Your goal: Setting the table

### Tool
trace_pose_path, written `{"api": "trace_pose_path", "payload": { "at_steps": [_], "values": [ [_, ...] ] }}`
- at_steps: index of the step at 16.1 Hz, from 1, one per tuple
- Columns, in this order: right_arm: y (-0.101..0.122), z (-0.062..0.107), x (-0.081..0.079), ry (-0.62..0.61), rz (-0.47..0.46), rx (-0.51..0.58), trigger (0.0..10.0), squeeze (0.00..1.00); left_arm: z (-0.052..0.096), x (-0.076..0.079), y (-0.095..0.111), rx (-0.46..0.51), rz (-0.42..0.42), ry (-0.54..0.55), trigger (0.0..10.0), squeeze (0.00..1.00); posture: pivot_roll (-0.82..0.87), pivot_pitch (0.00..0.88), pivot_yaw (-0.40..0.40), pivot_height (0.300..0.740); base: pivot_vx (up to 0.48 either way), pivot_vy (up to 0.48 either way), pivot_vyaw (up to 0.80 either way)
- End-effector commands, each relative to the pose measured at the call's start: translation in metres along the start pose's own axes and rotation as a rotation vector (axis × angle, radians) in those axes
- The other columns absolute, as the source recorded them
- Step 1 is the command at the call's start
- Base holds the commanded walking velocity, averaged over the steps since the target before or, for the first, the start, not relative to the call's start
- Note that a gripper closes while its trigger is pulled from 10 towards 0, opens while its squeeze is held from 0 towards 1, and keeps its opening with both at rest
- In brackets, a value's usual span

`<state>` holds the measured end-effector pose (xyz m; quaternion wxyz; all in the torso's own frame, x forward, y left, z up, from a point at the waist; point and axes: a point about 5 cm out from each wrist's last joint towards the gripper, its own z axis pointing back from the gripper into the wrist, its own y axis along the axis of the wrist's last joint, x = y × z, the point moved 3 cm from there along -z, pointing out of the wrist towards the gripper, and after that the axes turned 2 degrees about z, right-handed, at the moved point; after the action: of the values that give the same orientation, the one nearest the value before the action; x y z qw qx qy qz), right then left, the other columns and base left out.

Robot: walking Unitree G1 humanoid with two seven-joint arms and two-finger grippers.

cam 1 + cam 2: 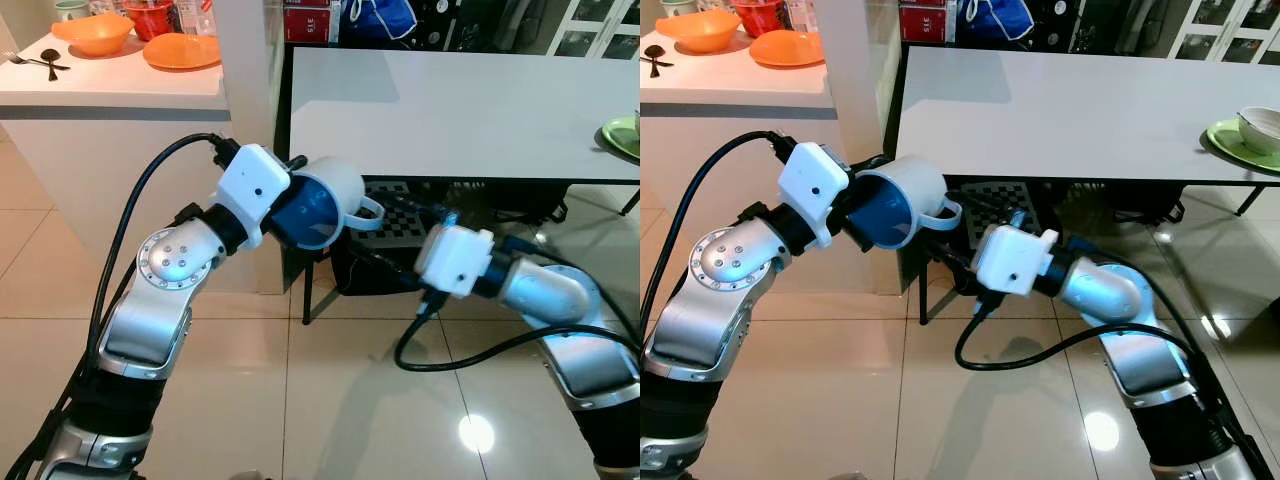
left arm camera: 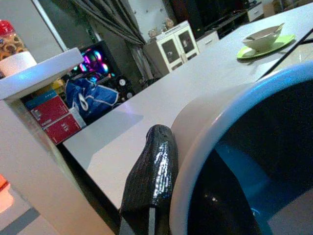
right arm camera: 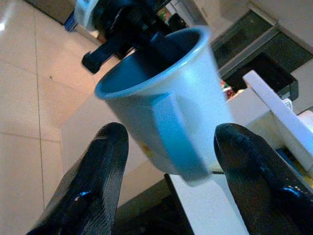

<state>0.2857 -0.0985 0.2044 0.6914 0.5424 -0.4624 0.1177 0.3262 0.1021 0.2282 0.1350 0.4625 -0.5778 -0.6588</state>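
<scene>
A white mug (image 1: 325,200) with a blue inside hangs tilted on its side in the air, just in front of the near edge of the white table (image 1: 450,110). My left gripper (image 1: 295,205) is shut on its rim, one finger (image 2: 151,176) outside the wall and the other inside. The mug's handle (image 1: 945,212) points toward my right arm. My right gripper (image 3: 168,132) is open just beside the mug, its two fingers spread on either side of the handle without touching it.
A green plate with a bowl (image 1: 1250,135) sits at the table's far right edge. The white counter (image 1: 110,85) on the left carries an orange bowl (image 1: 95,35), an orange plate (image 1: 180,50) and cutlery (image 1: 45,62). A black chair (image 1: 400,215) stands under the table.
</scene>
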Motion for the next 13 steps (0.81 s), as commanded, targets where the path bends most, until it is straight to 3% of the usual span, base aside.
{"api": "trace_pose_path", "payload": {
  "at_steps": [1,2,3,13],
  "values": [
    [-0.0014,-0.0027,0.0017,0.022,0.057,-0.014,10.0,0.0,-0.0031,0.0034,0.0059,0.021,-0.004,-0.036,10.0,0.0,0.06,0.0,0.005,0.74,0.0,0.0,0.0],
    [-0.0034,-0.0035,0.0009,0.031,0.082,-0.028,6.2,0.0,-0.0032,0.0044,0.0066,0.024,0.003,-0.045,10.0,0.0,0.06,0.0,0.005,0.74,0.0,0.0,0.0],
    [-0.0056,-0.0043,0.0001,0.04,0.104,-0.039,0.0,0.0,-0.0031,0.0054,0.0073,0.025,0.007,-0.054,10.0,0.0,0.06,0.0,0.005,0.74,0.0,0.0,0.0],
    [-0.0046,-0.0071,0.0064,-0.009,0.122,-0.021,0.0,0.0,-0.0012,0.0005,-0.0012,-0.019,0.005,-0.037,10.0,0.0,0.06,0.0,0.007,0.74,0.0,0.0,0.0]
  ]
}}
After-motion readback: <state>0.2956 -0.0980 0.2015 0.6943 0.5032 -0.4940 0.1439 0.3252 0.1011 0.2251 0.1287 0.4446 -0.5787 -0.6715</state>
